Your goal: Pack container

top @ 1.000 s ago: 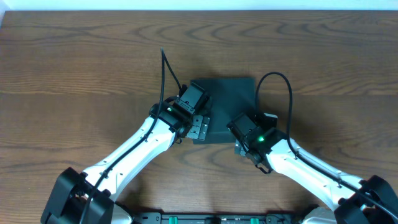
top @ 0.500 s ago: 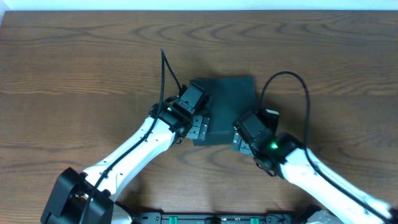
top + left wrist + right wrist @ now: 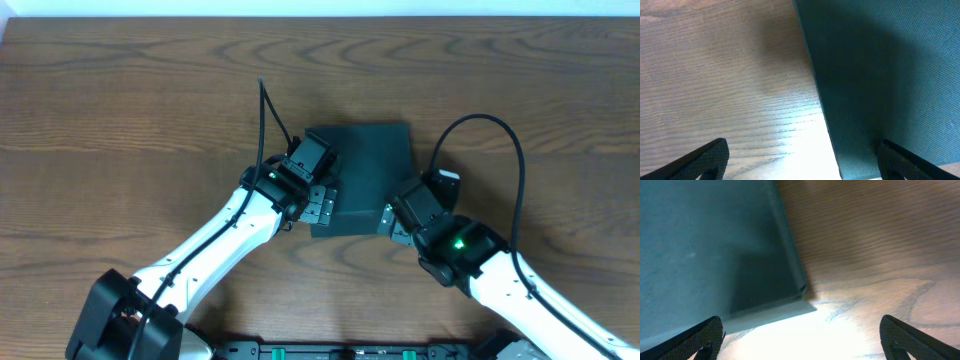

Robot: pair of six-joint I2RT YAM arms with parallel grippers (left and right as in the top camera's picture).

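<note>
The container (image 3: 368, 165) lies on the table (image 3: 120, 120) just ahead of both my grippers, with one near corner facing each of them. My left gripper (image 3: 800, 170) is spread wide. The container's side edge runs down between its fingers (image 3: 705, 160), closer to one finger, and the wood grain on the other side is bare. My right gripper (image 3: 805, 345) is spread wide too. The container's other near corner sits between its fingers (image 3: 920, 340), with dark wall filling one side of that gap and bare wood the other.

From overhead the only other things near the container are my own parts. The left wrist overlaps the container's edge, and the right gripper (image 3: 398, 218) sits at its near corner. A black cable (image 3: 268, 120) rises from the left arm, and another (image 3: 505, 160) loops high over the right arm. The container's far edge and the side beyond my right gripper are uncovered, with wood running out past them.

Since a second ago my right arm has risen, staying by the container's near corner, and its cable loop has grown larger. My left arm and the container have stayed where they were.
</note>
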